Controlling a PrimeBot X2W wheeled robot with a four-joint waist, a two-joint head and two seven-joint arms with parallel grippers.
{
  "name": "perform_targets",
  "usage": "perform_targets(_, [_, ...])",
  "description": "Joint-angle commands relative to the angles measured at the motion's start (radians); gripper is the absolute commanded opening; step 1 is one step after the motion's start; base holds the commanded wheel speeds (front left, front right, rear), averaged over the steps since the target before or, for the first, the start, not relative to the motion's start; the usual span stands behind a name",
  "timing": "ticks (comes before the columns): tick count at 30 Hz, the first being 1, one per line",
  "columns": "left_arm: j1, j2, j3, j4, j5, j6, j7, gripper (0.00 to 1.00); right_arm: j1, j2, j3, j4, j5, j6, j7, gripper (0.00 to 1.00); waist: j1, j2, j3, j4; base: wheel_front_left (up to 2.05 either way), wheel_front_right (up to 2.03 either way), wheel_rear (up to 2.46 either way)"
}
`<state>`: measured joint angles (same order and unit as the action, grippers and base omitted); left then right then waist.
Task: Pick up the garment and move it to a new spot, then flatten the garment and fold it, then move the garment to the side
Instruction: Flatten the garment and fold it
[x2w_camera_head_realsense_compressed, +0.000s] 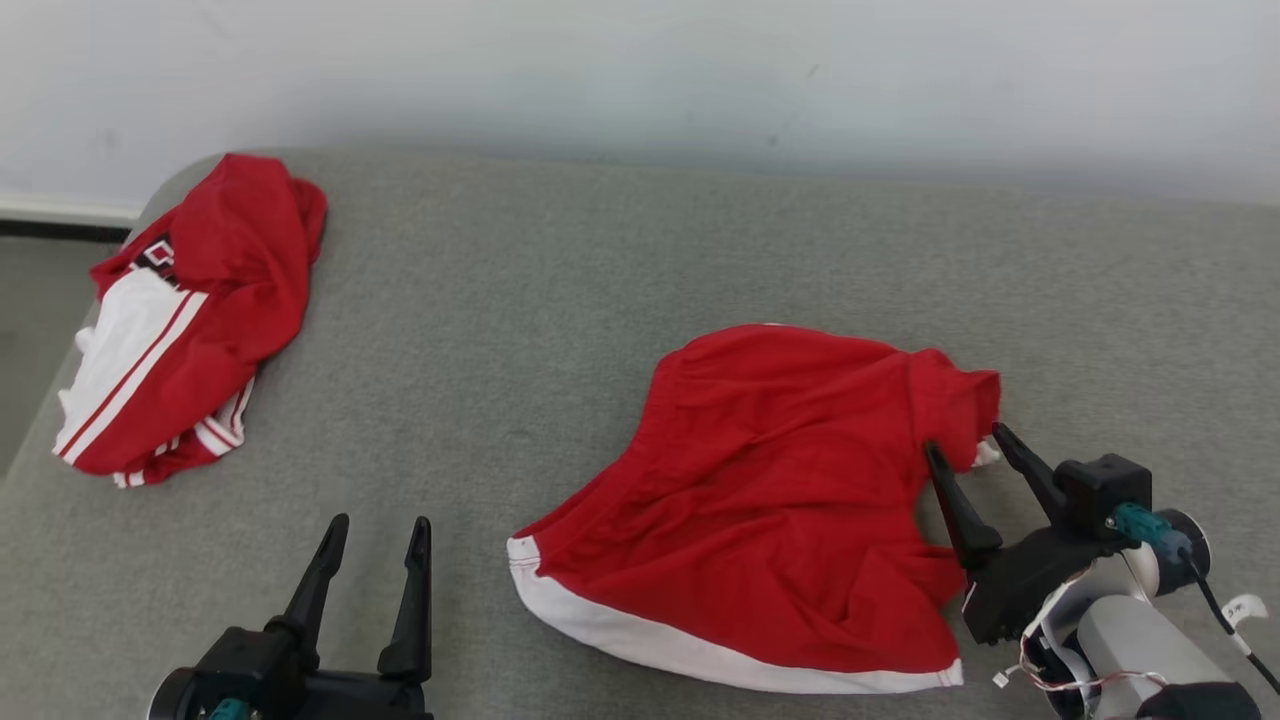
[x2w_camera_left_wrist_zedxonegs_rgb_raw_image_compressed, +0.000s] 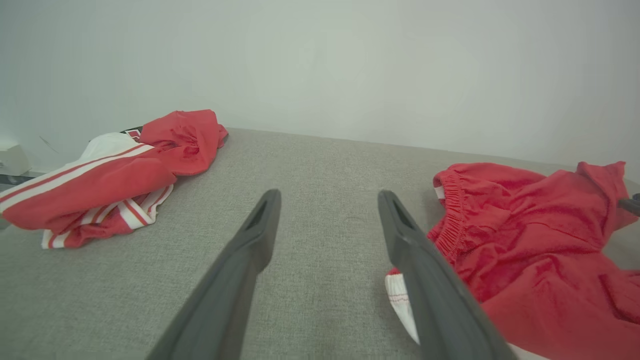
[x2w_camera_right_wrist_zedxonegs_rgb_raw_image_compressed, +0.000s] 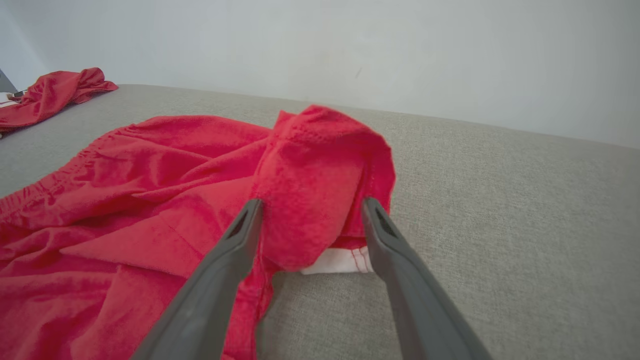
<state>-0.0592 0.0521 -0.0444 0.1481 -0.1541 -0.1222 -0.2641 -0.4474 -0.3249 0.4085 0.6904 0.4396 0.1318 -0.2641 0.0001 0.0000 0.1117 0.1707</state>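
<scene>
the red garment (x2w_camera_head_realsense_compressed: 770, 500) lies toward 4 o'clock on the grey surface (x2w_camera_head_realsense_compressed: 600, 300), long axis about 8 to 2 o'clock, and the right gripper (x2w_camera_head_realsense_compressed: 965, 442), jaws spread wide and empty, straddles its bunched 2 o'clock corner, far nearer than the equally wide left gripper (x2w_camera_head_realsense_compressed: 381, 522).

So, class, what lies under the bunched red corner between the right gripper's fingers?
A white hem strip peeks out beneath the bunched corner, resting on the grey surface. Anything further in is covered by cloth.
</scene>
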Motion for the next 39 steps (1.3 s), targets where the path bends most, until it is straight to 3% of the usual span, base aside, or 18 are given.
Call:
perform_targets(1, [-0.015, -0.001, -0.002, 0.006, -0.006, 0.001, -0.001, 1.00, -0.023, 0.000, 0.010, 0.020, 0.013, -0.002, 0.000, 1.00, -0.0001, 0.0000, 0.035, 0.037, 0.00, 0.00, 0.00])
perform_targets(3, [-0.025, -0.002, -0.011, 0.009, -0.018, 0.002, -0.001, 1.00, -0.047, -0.001, 0.030, 0.054, 0.030, -0.002, 0.000, 1.00, -0.0001, 0.0000, 0.048, 0.049, 0.00, 0.00, 0.00])
perform_targets(4, [-0.028, -0.002, -0.017, 0.010, -0.024, 0.005, -0.001, 1.00, -0.061, -0.002, 0.041, 0.071, 0.040, -0.002, 0.000, 0.71, -0.0001, 0.0000, 0.054, 0.053, 0.00, 0.00, 0.00])
perform_targets(5, [-0.030, -0.002, -0.023, 0.012, -0.029, 0.007, -0.001, 1.00, -0.072, -0.001, 0.053, 0.088, 0.049, -0.002, 0.002, 0.09, -0.0001, 0.0000, 0.059, 0.056, 0.00, 0.00, 0.00])
perform_targets(6, [-0.032, -0.002, -0.028, 0.014, -0.034, 0.010, -0.001, 1.00, -0.087, -0.002, 0.063, 0.103, 0.058, -0.002, 0.002, 0.00, -0.0001, 0.0000, 0.062, 0.059, 0.00, 0.00, 0.00])
perform_targets(19, [-0.055, -0.001, -0.065, 0.035, -0.060, 0.022, -0.001, 1.00, -0.251, -0.089, 0.030, 0.130, 0.049, -0.002, 0.000, 0.00, -0.0001, 0.0000, 0.051, 0.066, 0.00, 0.00, 0.00])
perform_targets(21, [-0.047, -0.002, -0.068, 0.036, -0.059, 0.024, -0.001, 1.00, -0.253, -0.079, 0.042, 0.164, 0.050, -0.002, 0.000, 1.00, -0.0001, 0.0000, 0.046, 0.061, 0.00, 0.00, 0.00])
perform_targets(29, [-0.021, -0.001, -0.053, 0.039, -0.048, 0.022, -0.001, 1.00, -0.203, -0.061, 0.023, 0.168, 0.060, -0.002, 0.000, 1.00, -0.0001, 0.0000, 0.020, 0.019, 0.00, 0.00, 0.00])
perform_targets(39, [-0.002, 0.001, 0.008, 0.028, -0.003, 0.008, -0.001, 1.00, 0.042, -0.027, -0.136, -0.109, -0.001, -0.002, 0.000, 1.00, -0.0001, 0.0000, -0.047, -0.077, 0.00, 0.00, 0.00])
